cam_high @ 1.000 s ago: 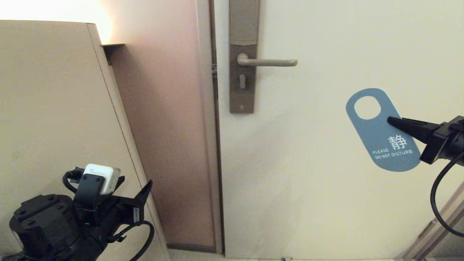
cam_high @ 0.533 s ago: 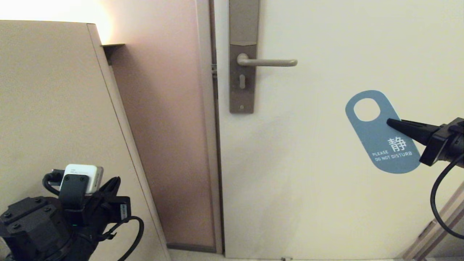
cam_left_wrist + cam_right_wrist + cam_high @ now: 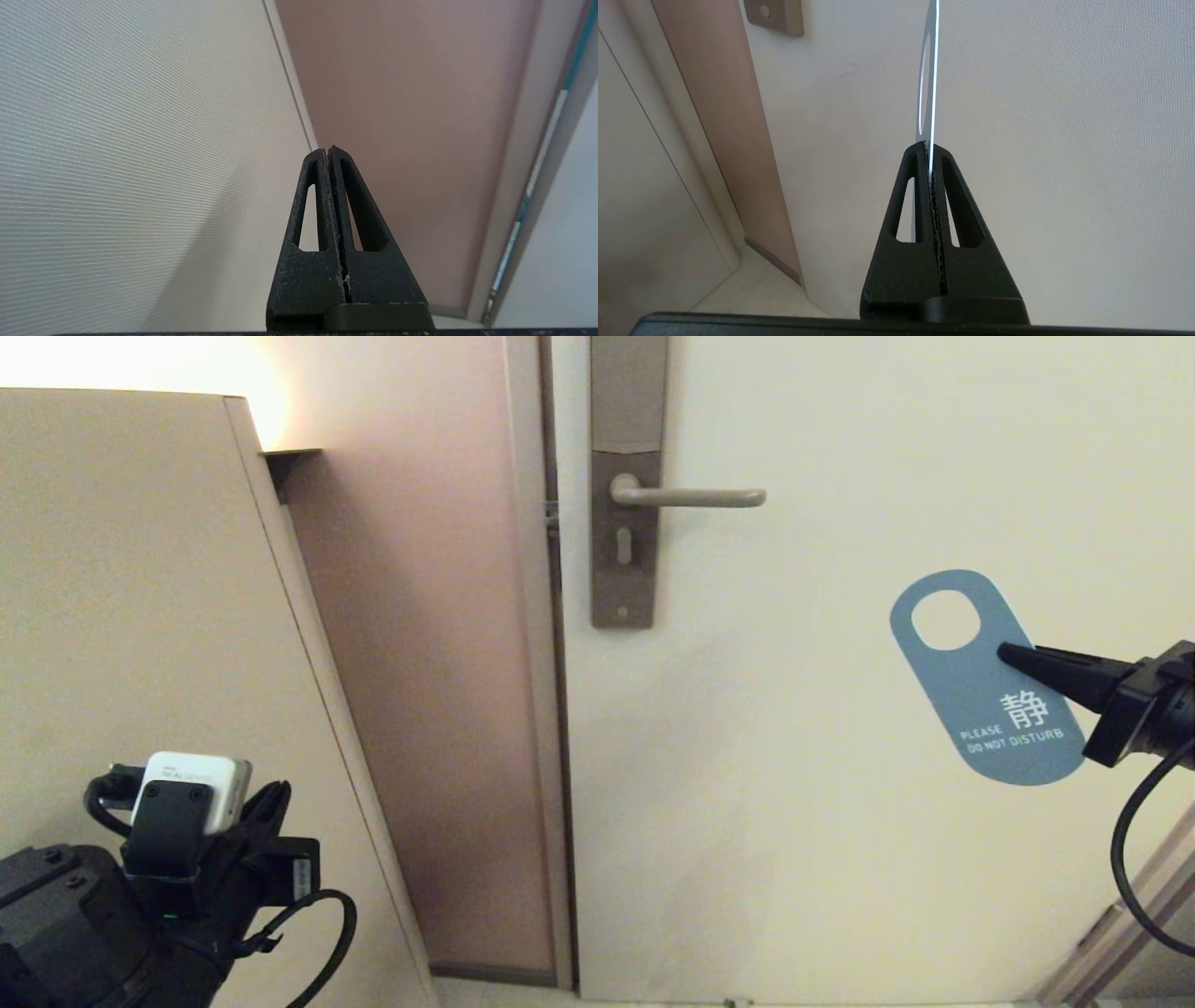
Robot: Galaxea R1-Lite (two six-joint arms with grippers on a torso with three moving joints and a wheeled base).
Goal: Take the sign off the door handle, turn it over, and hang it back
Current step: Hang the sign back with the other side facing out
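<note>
The right gripper (image 3: pixel 1004 651) is pinching the sign (image 3: pixel 980 681) edge-on, jaws clenched just under its round hole, blue face showing. The sign's long axis is tilting from eleven to five o'clock. The door handle (image 3: pixel 691 497) is lying bare at about ten o'clock from it, well apart. The left gripper (image 3: pixel 328 150), jaws clenched on nothing, is sitting low between eight and nine o'clock, farther off.
</note>
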